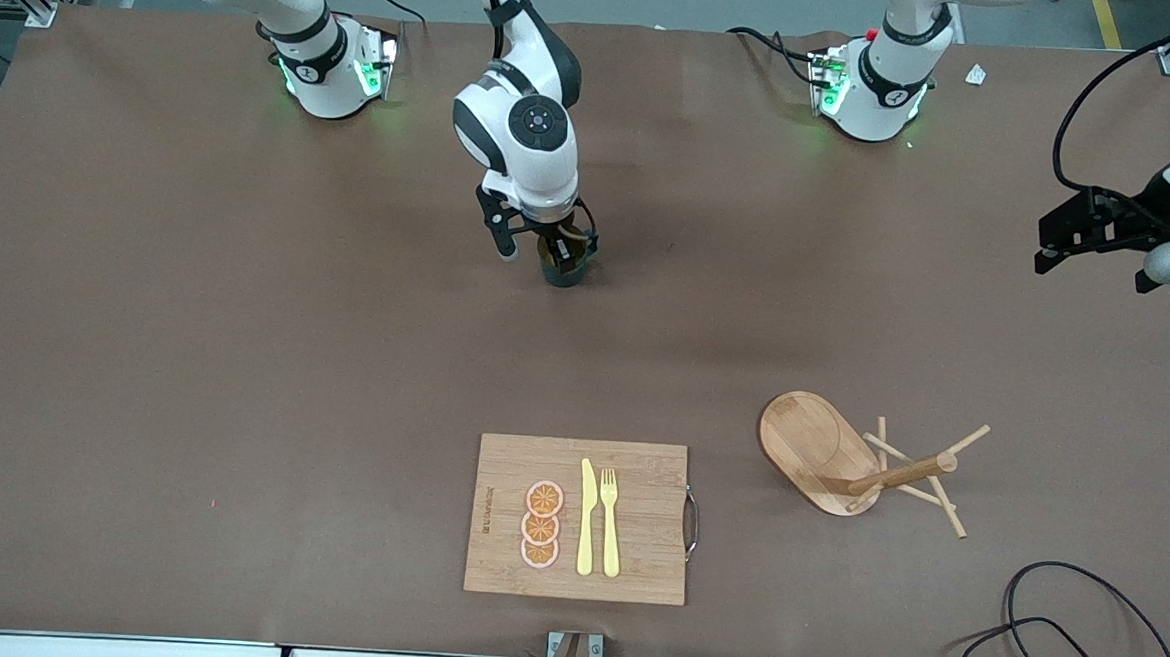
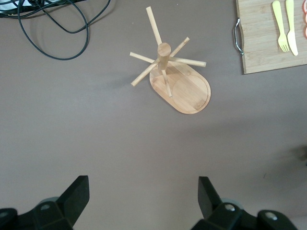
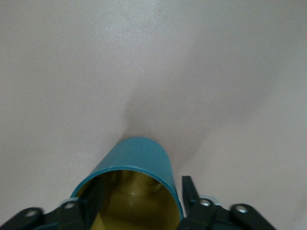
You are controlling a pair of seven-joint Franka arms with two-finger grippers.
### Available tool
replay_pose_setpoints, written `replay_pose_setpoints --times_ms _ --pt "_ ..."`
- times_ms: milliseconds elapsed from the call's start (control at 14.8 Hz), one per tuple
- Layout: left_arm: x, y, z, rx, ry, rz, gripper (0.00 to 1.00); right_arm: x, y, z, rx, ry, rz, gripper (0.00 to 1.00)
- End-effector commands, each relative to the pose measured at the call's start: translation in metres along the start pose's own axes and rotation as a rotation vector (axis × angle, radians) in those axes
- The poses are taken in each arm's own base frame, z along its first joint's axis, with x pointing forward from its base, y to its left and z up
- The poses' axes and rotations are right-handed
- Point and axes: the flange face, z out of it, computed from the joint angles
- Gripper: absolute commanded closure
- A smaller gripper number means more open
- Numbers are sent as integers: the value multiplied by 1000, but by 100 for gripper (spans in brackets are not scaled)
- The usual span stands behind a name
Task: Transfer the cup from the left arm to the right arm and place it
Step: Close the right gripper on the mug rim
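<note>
The teal-green cup (image 1: 566, 264) with an ochre inside stands upright on the brown table, farther from the front camera than the cutting board. My right gripper (image 1: 561, 245) is down over it. In the right wrist view the cup (image 3: 139, 160) fills the lower part. One finger (image 3: 95, 201) is inside the cup and the other finger (image 3: 189, 191) is outside its wall. They stand wide apart, so the right gripper (image 3: 141, 199) is open. My left gripper (image 1: 1086, 235) waits open and empty above the left arm's end; it also shows in the left wrist view (image 2: 143, 196).
A wooden peg rack (image 1: 863, 463) stands upright toward the left arm's end, near the front camera; it also shows in the left wrist view (image 2: 172, 72). A wooden cutting board (image 1: 637, 481) with orange slices, a yellow knife and a fork lies beside it. Black cables (image 1: 1080, 635) lie at the corner.
</note>
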Motion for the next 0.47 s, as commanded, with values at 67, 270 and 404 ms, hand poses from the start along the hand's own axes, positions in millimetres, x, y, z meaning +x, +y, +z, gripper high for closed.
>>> replay_pose_setpoints --times_ms 67,270,404 --pt "-8 -2 -3 16 15 17 0 -2 1 0 -3 4 -6 86" --pt "-8 -9 -2 17 15 11 0 -6 3 0 -7 4 -87 99" --pt "-5 -6 2 17 7 11 0 -4 4 0 -22 8 -155 100"
